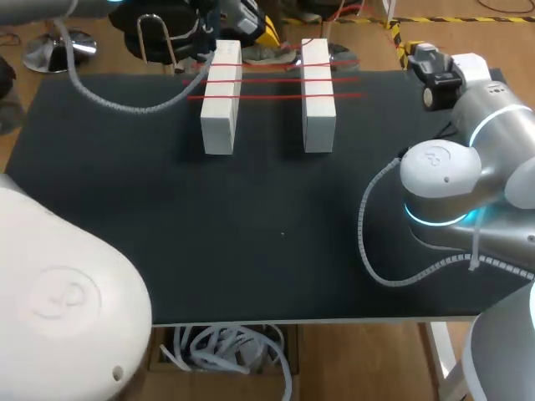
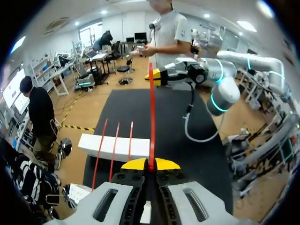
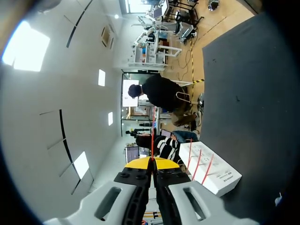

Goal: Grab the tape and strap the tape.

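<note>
Red thin tape [image 2: 152, 117], pinched taut between left gripper [image 2: 150, 165] and right gripper [image 3: 152, 160], could slip out if pulled harder.

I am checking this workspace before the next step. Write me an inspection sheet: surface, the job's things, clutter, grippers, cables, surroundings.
Surface: black mat covers the table.
Job's things: two white blocks stand side by side. Three red strips already lie across them. A fourth red tape is stretched taut between the two grippers.
Clutter: nothing seen.
Grippers: left gripper is shut on one end of the tape, and right gripper is shut on the other end.
Cables: right hose loops over the mat beside its arm. Left hose hangs over the mat's far left part.
Surroundings: nothing seen reaching over the table.
</note>
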`<state>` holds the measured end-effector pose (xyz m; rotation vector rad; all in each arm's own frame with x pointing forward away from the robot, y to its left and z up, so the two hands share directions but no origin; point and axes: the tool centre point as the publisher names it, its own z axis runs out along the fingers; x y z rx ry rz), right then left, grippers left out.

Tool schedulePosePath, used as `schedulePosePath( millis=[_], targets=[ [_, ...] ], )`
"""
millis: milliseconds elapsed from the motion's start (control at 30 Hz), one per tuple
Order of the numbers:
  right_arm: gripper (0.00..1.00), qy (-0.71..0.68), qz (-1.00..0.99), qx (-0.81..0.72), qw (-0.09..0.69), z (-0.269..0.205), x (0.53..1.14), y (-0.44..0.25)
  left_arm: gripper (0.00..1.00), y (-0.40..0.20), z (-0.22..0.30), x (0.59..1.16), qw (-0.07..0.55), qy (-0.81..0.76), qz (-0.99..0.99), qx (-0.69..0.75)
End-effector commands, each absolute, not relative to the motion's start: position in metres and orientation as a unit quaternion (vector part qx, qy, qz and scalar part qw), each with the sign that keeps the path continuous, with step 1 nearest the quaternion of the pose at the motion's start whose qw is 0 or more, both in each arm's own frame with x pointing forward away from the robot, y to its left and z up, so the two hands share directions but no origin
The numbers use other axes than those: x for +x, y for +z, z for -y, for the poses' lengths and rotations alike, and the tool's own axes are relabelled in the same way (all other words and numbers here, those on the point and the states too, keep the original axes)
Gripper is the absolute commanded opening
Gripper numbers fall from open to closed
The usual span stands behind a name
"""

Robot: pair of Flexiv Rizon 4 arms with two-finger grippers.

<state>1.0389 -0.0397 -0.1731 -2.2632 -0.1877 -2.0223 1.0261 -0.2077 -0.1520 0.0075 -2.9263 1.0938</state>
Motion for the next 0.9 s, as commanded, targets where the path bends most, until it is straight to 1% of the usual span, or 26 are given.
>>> schedulePosePath(
  millis=[33, 400, 733, 900],
  targets=[
    [0.0, -0.663, 0.063, -0.744, 0.05, 0.04, 1.039, -0.172, 0.0, -0.148, 0.218, 1.033, 0.022, 0.202, 0.979, -0.004],
    [0.0, -0.663, 0.063, -0.744, 0.05, 0.04, 1.039, -0.172, 0.0, -0.145, 0.227, 1.032, 0.011, 0.136, 0.99, -0.02],
    [0.0, -0.663, 0.063, -0.744, 0.05, 0.04, 1.039, -0.172, 0.0, -0.148, 0.233, 1.032, 0.031, 0.105, 0.994, -0.02],
    [0.0, -0.663, 0.063, -0.744, 0.05, 0.04, 1.039, -0.172, 0.0, -0.148, 0.237, 1.033, 0.031, 0.104, 0.994, -0.022]
  ],
)
